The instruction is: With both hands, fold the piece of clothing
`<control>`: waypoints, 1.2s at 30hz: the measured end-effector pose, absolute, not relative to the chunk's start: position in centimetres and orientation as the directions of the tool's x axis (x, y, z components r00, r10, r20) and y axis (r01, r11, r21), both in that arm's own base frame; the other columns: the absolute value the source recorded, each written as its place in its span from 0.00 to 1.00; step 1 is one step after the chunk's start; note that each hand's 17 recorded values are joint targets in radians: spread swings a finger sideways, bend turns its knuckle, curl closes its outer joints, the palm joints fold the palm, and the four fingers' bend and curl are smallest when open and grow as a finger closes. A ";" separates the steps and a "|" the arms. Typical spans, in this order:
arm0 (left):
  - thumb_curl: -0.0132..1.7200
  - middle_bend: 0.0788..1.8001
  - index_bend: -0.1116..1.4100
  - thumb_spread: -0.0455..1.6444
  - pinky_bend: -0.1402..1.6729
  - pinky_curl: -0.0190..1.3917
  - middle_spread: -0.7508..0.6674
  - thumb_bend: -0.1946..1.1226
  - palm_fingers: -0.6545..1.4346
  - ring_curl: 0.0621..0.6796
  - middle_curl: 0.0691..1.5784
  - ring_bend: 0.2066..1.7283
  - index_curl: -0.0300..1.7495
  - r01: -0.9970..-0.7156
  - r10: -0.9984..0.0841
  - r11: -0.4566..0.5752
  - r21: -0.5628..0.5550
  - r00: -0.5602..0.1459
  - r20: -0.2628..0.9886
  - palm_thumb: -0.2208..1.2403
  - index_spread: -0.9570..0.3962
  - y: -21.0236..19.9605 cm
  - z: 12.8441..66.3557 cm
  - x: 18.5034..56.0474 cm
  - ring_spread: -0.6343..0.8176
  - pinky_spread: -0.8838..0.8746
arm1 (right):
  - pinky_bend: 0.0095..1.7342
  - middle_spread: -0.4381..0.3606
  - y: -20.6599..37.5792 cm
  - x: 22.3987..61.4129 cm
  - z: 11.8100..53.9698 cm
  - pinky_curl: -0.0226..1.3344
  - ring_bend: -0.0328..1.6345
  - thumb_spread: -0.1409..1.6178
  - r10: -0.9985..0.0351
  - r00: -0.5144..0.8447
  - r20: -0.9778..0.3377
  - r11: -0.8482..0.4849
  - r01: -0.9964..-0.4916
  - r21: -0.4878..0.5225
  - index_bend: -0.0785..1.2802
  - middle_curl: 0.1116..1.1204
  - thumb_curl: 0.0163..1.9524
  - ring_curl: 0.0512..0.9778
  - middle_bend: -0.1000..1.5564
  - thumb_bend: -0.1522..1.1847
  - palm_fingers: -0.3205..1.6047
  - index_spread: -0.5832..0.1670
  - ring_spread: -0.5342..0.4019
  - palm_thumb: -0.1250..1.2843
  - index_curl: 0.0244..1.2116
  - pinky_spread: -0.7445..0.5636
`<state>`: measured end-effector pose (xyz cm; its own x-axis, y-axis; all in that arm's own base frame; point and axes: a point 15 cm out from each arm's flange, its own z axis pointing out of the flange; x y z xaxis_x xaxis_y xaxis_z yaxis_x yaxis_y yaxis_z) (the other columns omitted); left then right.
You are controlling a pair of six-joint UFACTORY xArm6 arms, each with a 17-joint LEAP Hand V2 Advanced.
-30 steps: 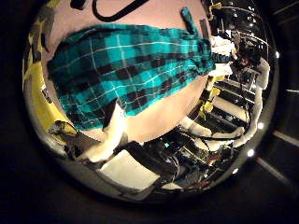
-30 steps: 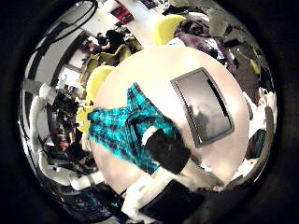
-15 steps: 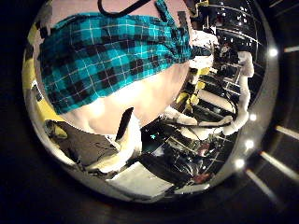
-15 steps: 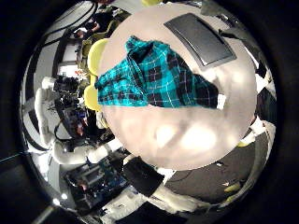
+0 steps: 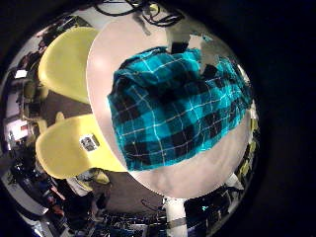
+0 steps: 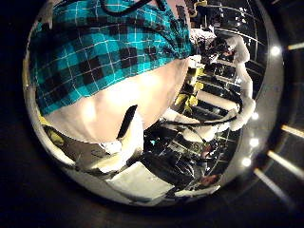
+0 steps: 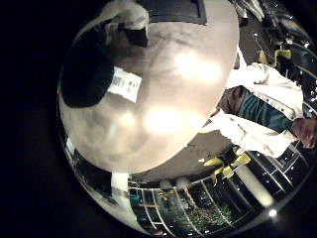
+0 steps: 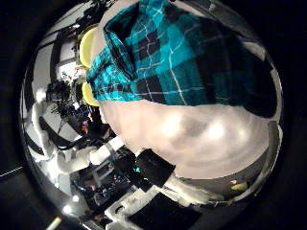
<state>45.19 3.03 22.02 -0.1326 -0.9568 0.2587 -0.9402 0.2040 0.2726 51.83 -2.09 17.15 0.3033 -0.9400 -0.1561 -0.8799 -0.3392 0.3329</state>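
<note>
While garment (image 5: 176, 107) lies bunched on round table (image 5: 109, 49), my palm views show no neat fold yet; I judge folding barely started. Cannot tell whether left hand or right hand is open or closed, though fingers are seen.

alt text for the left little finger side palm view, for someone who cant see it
A teal and black plaid garment lies spread out on a round, light-coloured table, covering much of its top. Two yellow chairs stand at the table's edge, beside the garment. Robot fingers with black tips are visible in this view.
</note>
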 end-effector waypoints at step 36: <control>0.20 0.06 0.19 0.70 0.25 0.28 0.62 0.14 0.39 0.31 0.18 0.30 0.23 -0.924 -0.949 0.254 0.284 -0.181 0.260 0.43 0.65 -0.3 18.0 40.7 0.57 0.68 | 0.71 0.39 -15.6 48.6 21.1 0.74 0.88 0.67 -0.986 0.131 -0.104 -0.156 -0.946 0.285 0.84 0.67 0.36 0.66 0.87 0.19 0.72 0.37 0.35 0.83 0.70 0.43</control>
<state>40.66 -0.26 18.02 -0.1808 -0.9485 0.2600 -0.9244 0.2542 0.2844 48.64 -15.60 21.14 0.1311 -0.9859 -0.1035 -0.9457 -0.1557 0.2852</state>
